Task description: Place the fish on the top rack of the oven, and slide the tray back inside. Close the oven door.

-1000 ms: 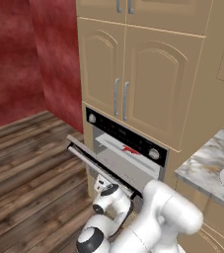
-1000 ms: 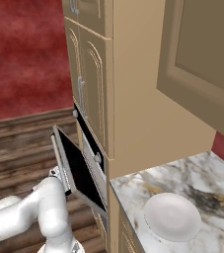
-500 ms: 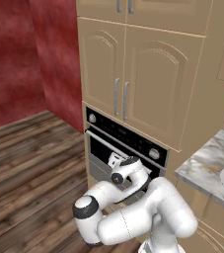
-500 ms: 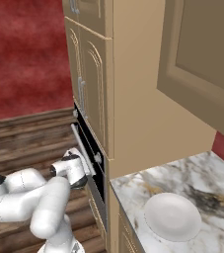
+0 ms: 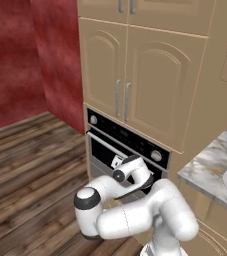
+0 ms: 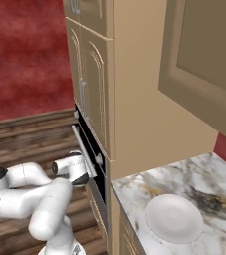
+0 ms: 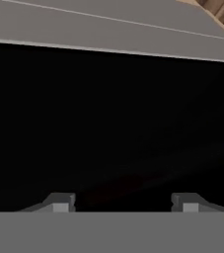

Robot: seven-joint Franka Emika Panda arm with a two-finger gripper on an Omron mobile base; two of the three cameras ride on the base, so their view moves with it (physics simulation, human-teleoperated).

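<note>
Door (image 5: 116,161) sits nearly flush under the oven (image 5: 135,142) knob strip, end effector (image 7: 122,203) square against its black glass with fingertips (image 7: 60,202) spread apart and empty, likely for a flat push; fish can't be made out, presumably inside.

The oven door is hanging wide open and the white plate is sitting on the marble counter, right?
Not quite. The oven door is pushed up shut against the oven, not hanging open; the right base view shows it flat against the front. The white plate does sit on the marble counter.
</note>
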